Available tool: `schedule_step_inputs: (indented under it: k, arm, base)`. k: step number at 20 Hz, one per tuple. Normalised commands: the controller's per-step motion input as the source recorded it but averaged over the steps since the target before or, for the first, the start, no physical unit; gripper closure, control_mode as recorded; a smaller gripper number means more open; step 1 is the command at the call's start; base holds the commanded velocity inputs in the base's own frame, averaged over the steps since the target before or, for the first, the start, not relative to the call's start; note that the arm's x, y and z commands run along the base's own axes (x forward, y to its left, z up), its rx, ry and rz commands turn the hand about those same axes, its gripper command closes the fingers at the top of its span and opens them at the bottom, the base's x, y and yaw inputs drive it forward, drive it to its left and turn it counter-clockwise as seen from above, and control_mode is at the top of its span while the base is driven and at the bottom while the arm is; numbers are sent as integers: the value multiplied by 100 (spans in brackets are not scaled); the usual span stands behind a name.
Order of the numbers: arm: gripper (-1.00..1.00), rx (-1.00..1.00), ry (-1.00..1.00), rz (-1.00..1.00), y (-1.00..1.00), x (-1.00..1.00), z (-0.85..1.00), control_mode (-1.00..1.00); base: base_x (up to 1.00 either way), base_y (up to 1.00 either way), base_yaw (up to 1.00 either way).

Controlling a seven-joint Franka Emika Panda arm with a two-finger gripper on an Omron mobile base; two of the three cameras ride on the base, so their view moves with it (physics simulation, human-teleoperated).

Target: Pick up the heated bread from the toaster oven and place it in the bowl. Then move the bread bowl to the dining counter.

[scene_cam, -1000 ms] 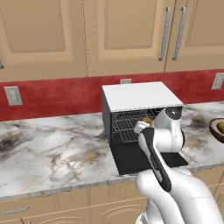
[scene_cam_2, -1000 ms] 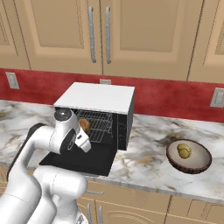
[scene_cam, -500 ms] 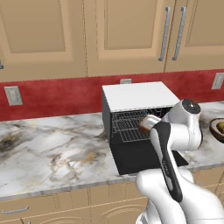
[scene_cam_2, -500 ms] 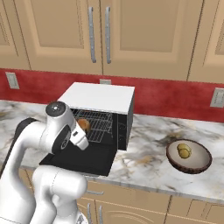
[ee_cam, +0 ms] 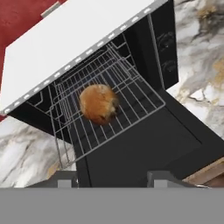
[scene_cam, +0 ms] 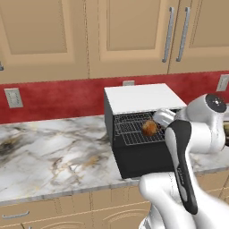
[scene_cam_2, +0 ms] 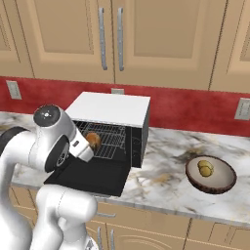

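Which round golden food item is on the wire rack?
The lumpy golden-brown bread roll, lying on the black toaster oven's pulled-out rack; the yellowish items sit in the dark-brown bowl.

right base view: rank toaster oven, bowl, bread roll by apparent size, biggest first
1. toaster oven, largest by far.
2. bowl, clearly smaller than the oven and wider than the roll.
3. bread roll on the rack, smallest; the arm partly covers it, but the gap is plain.

One boxy black toaster oven [scene_cam_2: 114,122] with flat white top, near back edge of counter. One wire rack [ee_cam: 105,118] inside. One lumpy golden-brown bread roll [ee_cam: 99,103] on rack. One shallow dark-brown round bowl [scene_cam_2: 211,174] toward right end of counter. Two small yellowish round items [scene_cam_2: 205,168] in bowl.
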Motion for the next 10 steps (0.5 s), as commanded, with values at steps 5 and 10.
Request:
schedule_step_inputs:
  k: [5,10]
  arm:
    - [-100,-2,-6,0,0,-31,35,-100]
    - [-100,-13,2,0,17,-2,9,-100]
  base:
    - [0,0,0]
    - [0,0,0]
